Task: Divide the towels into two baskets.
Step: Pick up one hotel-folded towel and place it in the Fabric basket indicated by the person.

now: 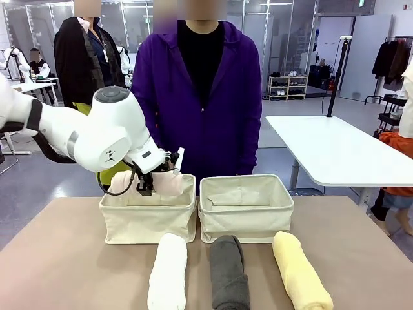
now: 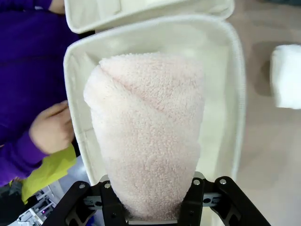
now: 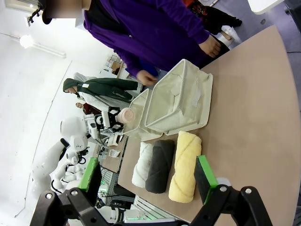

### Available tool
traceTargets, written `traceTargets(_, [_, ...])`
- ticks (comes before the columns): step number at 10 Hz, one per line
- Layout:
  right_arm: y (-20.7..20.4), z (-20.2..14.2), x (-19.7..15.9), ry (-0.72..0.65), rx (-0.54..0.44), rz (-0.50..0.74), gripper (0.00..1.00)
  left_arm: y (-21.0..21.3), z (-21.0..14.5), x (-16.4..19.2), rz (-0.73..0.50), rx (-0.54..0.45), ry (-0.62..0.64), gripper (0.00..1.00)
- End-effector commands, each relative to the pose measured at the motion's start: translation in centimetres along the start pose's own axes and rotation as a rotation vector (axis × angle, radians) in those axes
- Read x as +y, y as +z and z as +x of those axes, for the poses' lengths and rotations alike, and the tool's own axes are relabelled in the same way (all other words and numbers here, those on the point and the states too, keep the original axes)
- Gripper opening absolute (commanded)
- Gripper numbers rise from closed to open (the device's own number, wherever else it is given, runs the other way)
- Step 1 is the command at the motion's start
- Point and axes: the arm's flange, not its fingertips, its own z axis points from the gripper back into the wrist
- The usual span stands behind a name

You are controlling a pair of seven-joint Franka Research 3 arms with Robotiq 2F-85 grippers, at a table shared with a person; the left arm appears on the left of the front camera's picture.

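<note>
Left jaws: clamped on the peach towel. The left wrist view shows the black fingers squeezing the roll from both sides.
Right jaws: wide apart, nothing between them. Their green pads frame the right wrist view from above the surface, well back from the baskets.
Peach towel: in the mouth of the left basket, lying lengthwise along it.
Front view adds: white towel, grey towel and yellow towel lie side by side on the surface in front of the baskets. The right basket stands just beside the left one.
Left wrist view adds: the person's hand, in a purple sleeve, sits just beside the left basket's far wall.
Right wrist view adds: we see a round end of the peach roll at rim height, from the side.
Left arm: enters from picture left with the elbow raised and the wrist bent down over the basket.
The peach towel's underside shows above the front wall, so we can tell it does not rest on the bottom. Hidden: the frame's lower edge cuts off the near ends of the three loose rolls. The wrist view cuts off the peach roll below the fingers.
</note>
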Motion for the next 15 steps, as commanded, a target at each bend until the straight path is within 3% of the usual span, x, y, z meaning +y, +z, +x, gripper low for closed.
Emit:
traceTargets(1, [0.2, -0.1, 0.3, 0.008, -0.006, 0.011, 1.0, -2.5, 0.4, 1.6, 0.02, -0.002, -0.025, 0.37])
traceTargets(6, [0.2, -0.1, 0.3, 0.008, -0.006, 0.011, 1.0, -8.2, 1.2, 3.6, -0.086, 0.03, 0.004, 0.37])
traceTargets(9, [0.2, -0.1, 0.3, 0.008, -0.006, 0.011, 1.0, -7.9, 1.7, 3.7, -0.092, 0.041, -0.003, 0.98])
traceTargets(13, [0.2, -0.1, 0.3, 0.008, -0.006, 0.011, 1.0, -6.8, 0.7, 2.6, -0.098, 0.04, 0.074, 0.97])
traceTargets(15, [0.2, -0.1, 0.3, 0.008, -0.006, 0.011, 1.0, -8.1, 1.8, 3.5, -0.093, 0.02, 0.004, 0.97])
